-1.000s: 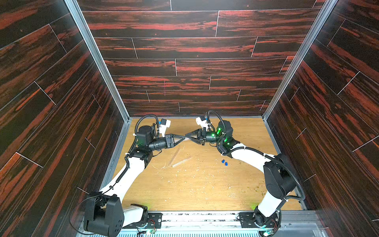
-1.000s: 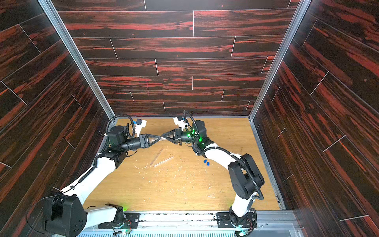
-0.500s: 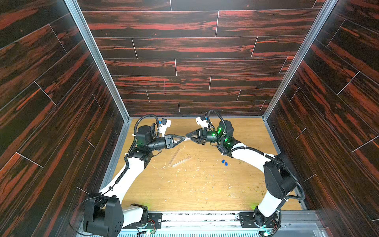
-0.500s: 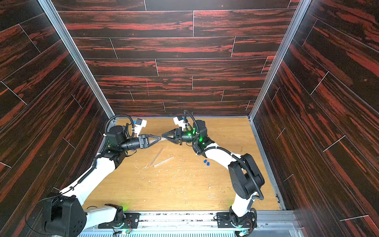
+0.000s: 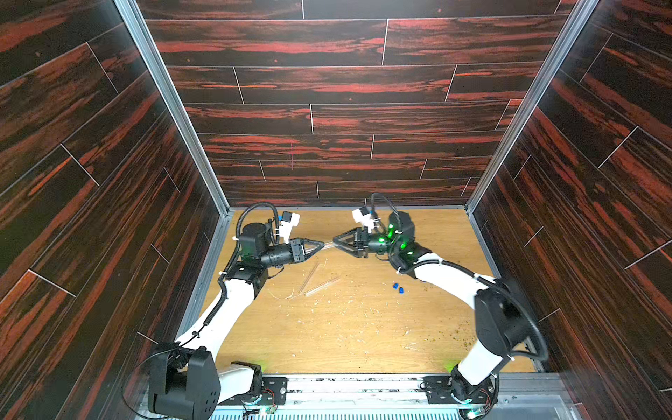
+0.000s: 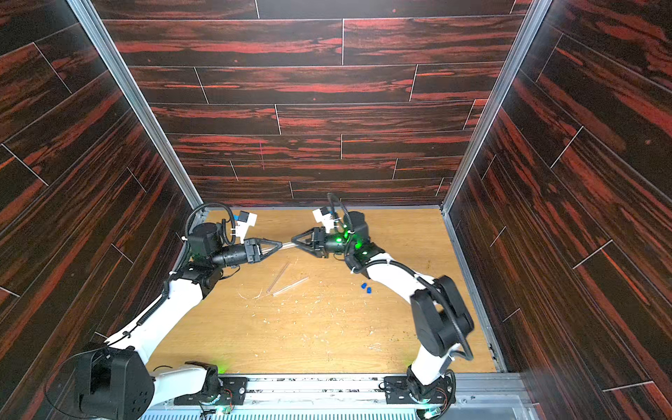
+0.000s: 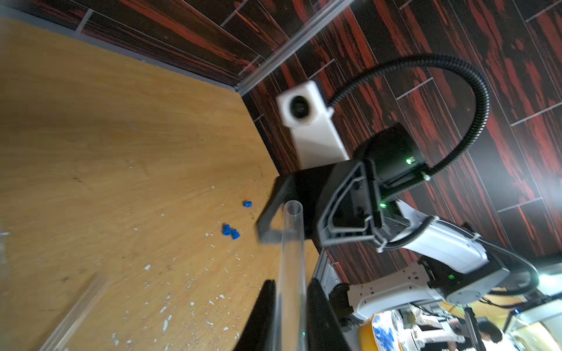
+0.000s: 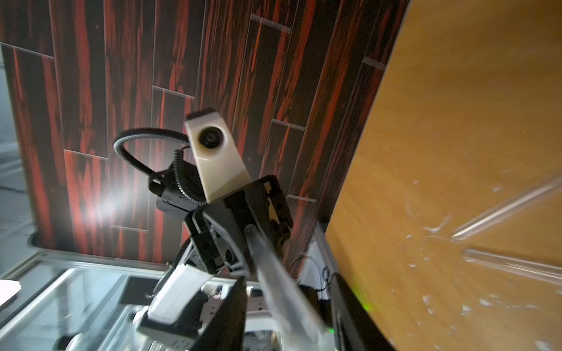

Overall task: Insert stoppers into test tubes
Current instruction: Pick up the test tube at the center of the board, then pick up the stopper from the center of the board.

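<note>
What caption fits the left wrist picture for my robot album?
Left hand grips a clear test tube pointed at the right hand; three blue stoppers lie on the table.

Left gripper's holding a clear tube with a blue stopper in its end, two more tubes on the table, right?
No stopper: the left wrist view shows the open end of the held tube empty. The left gripper does hold it; two more tubes lie on the table.
</note>
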`<state>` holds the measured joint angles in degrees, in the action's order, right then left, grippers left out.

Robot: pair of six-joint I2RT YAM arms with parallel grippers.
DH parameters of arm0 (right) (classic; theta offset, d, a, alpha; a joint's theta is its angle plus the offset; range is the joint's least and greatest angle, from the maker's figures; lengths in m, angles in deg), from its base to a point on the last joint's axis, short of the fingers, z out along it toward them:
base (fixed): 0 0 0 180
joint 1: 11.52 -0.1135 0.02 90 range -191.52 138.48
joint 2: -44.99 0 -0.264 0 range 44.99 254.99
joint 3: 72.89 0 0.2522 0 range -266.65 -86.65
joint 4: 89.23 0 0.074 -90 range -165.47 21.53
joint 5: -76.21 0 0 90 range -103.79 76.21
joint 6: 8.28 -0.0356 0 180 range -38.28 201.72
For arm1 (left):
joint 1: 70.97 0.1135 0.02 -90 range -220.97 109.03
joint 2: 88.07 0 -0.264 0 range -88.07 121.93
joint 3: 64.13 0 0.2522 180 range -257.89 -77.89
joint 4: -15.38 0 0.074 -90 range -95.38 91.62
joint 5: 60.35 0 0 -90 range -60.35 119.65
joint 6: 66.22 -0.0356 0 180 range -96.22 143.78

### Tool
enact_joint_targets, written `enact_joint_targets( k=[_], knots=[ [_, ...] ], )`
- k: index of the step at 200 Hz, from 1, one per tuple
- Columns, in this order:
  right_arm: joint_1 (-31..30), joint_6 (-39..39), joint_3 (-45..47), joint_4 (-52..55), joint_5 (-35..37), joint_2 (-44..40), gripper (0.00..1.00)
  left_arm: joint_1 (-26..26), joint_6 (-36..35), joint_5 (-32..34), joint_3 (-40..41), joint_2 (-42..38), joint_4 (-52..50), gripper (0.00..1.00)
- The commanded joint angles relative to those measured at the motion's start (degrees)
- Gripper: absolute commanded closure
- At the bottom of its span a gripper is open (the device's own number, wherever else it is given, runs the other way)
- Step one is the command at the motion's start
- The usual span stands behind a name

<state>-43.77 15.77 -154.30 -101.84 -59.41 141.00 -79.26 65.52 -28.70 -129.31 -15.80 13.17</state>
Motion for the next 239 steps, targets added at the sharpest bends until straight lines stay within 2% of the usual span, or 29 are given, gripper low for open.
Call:
enact_joint_targets(
  k=[1,34,60,78,99,140,168,239],
  knots=[
    [1.60,4.78,0.89,5.29,1.65,-5.07,0.50,0.73,-1.59,0.18,0.65,-1.98,-0.89,0.87],
    [4.37,11.09,1.03,15.30,2.67,-8.95,0.47,1.60,-3.92,-0.13,0.28,-2.00,-3.14,0.87],
    [7.62,22.06,-0.68,31.24,6.41,-13.39,0.42,2.01,-7.31,-0.18,-0.15,-1.88,-6.35,0.87],
    [8.93,31.89,-4.12,45.87,13.02,-15.81,0.37,2.14,-9.12,-0.13,-0.09,-1.65,-7.42,0.87],
    [9.26,42.64,-7.75,60.72,23.89,-17.44,0.32,2.14,-10.25,-0.04,0.18,-1.26,-7.51,0.87],
    [9.84,53.46,-8.05,73.65,42.86,-18.68,0.27,2.23,-10.97,0.16,0.09,-0.29,-7.66,0.87],
    [10.01,54.69,-4.85,75.94,47.50,-19.06,0.26,2.38,-12.04,0.43,0.15,-0.11,-8.38,0.87],
    [10.19,42.05,4.71,73.34,48.52,-19.48,0.29,3.02,-13.70,0.94,0.14,0.15,-9.74,0.87]
  ],
)
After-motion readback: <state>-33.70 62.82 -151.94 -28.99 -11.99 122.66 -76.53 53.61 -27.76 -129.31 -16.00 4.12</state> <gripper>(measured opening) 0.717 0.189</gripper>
